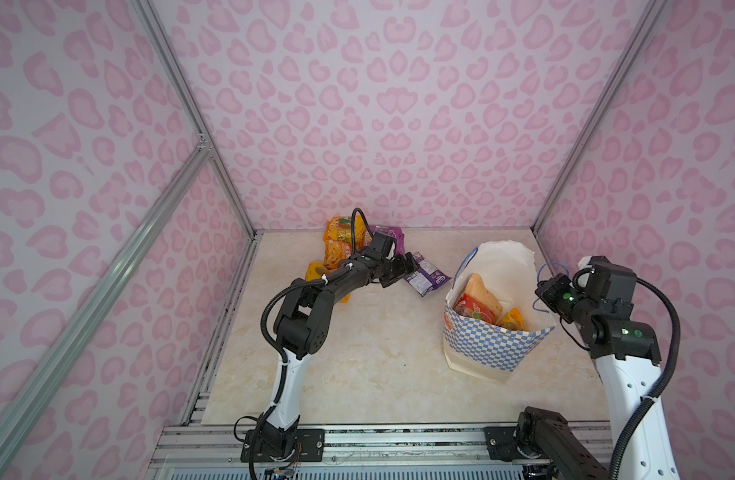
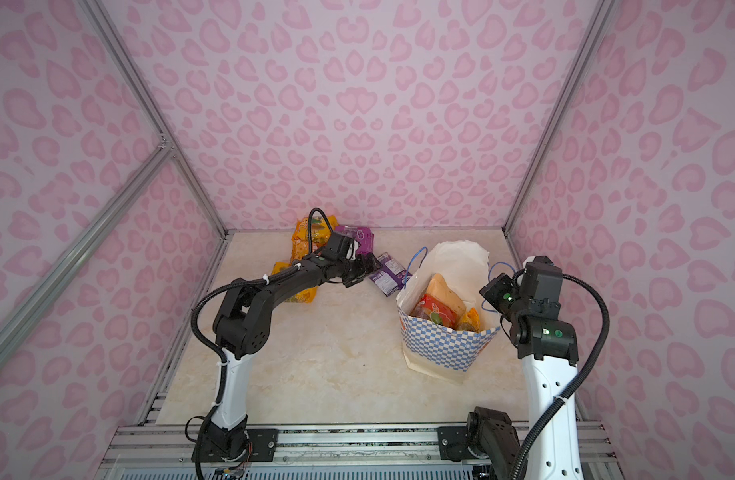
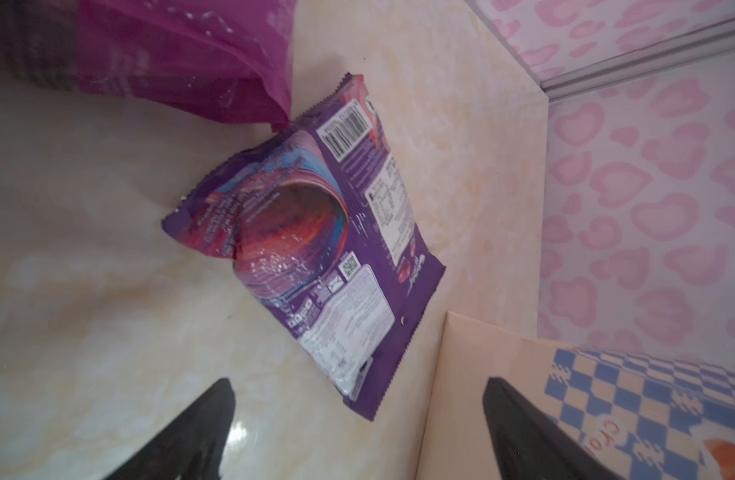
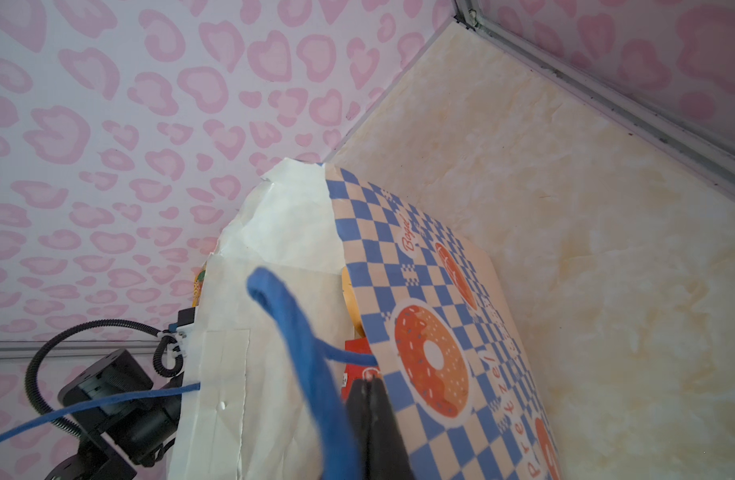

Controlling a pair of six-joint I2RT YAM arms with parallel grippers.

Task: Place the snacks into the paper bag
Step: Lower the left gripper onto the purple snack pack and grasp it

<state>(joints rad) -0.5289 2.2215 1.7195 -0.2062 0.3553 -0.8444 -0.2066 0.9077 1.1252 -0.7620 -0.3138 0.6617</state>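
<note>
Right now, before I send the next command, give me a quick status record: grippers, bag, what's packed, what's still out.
left gripper: open, over the purple packet
right gripper: shut, seemingly pinching the paper bag rim beside its blue cord handle
bag state: standing, mouth open
in bag: tan-orange pouch, red packet, yellow packet
still on table: purple packet, barcode side up; second purple packet; yellow-orange packets near the back wall

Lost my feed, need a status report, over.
Left hand open, at purple packet. Right hand shut on paper bag rim. Nothing blocking.
</note>
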